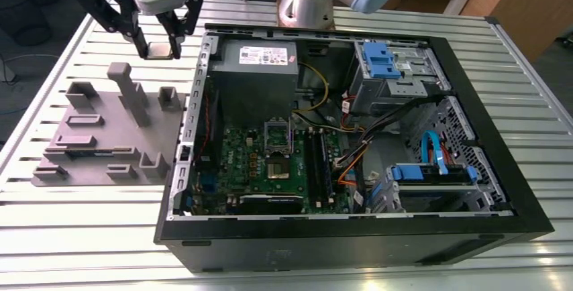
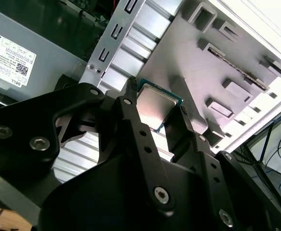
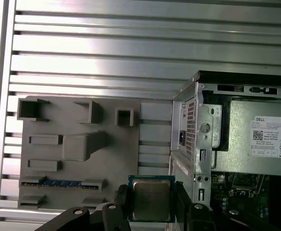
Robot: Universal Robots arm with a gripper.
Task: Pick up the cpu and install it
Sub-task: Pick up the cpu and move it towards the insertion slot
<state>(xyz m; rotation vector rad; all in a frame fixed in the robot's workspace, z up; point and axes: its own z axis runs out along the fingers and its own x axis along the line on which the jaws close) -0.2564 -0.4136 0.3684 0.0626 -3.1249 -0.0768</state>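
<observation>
The end effector (image 1: 160,49) clamps the cpu (image 3: 151,199) by opposite edges above the desk (image 1: 90,237), a light, stiff, probably fragile chip best held at its rim.

Fixture block (image 1: 90,145) on table (image 1: 80,237), exterior view's left. Computer case (image 1: 358,234) just beside, right. Cpu (image 3: 151,199) clamped in gripper (image 1: 161,48), above fixture block's far end.

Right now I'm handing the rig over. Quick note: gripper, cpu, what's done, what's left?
Gripper: shut on the cpu, gripped by its edges.
Where: held in the air near the grey fixture, outside the open PC case.
Done: cpu picked up.
Left: cpu is not in the socket on the motherboard, so the install is not done.
</observation>
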